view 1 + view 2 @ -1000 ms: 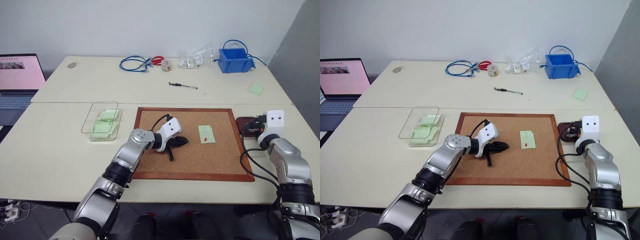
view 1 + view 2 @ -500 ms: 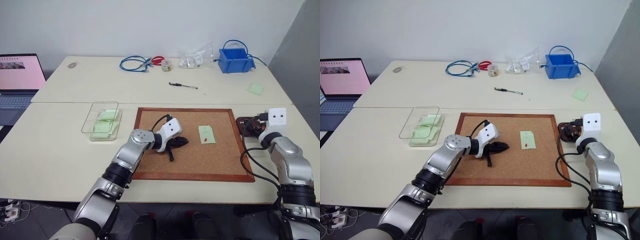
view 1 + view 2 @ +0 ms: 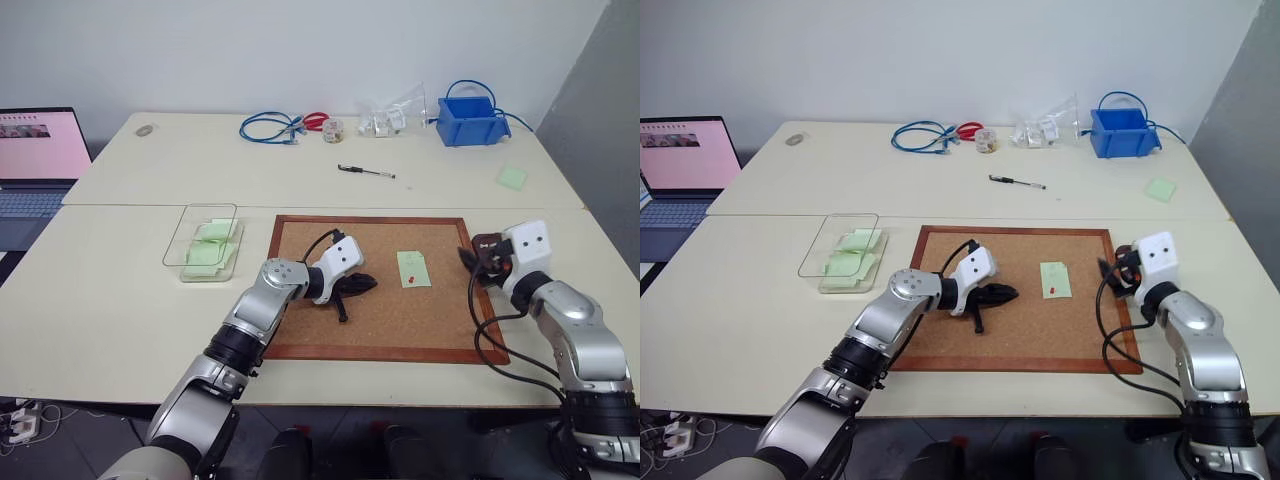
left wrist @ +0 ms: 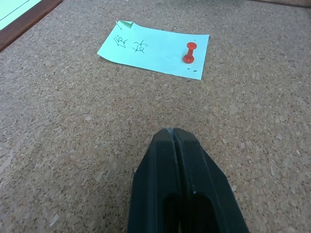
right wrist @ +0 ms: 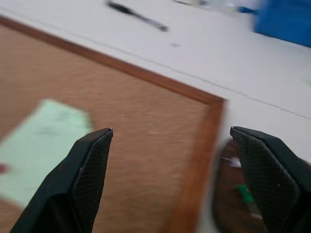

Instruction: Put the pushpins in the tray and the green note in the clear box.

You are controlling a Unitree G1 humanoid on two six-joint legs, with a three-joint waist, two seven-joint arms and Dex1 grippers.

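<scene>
Green note (image 3: 413,268) on the cork board (image 3: 400,330), fixed by one red pushpin (image 4: 189,53); left gripper (image 4: 171,133) closed and empty nearby; right gripper (image 5: 170,145) wide open, empty, beside the tray (image 3: 484,243)

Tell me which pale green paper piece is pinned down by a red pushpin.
The pale green rectangular note on the cork board; a red pushpin stands in it. The slips in the clear box show none.
</scene>
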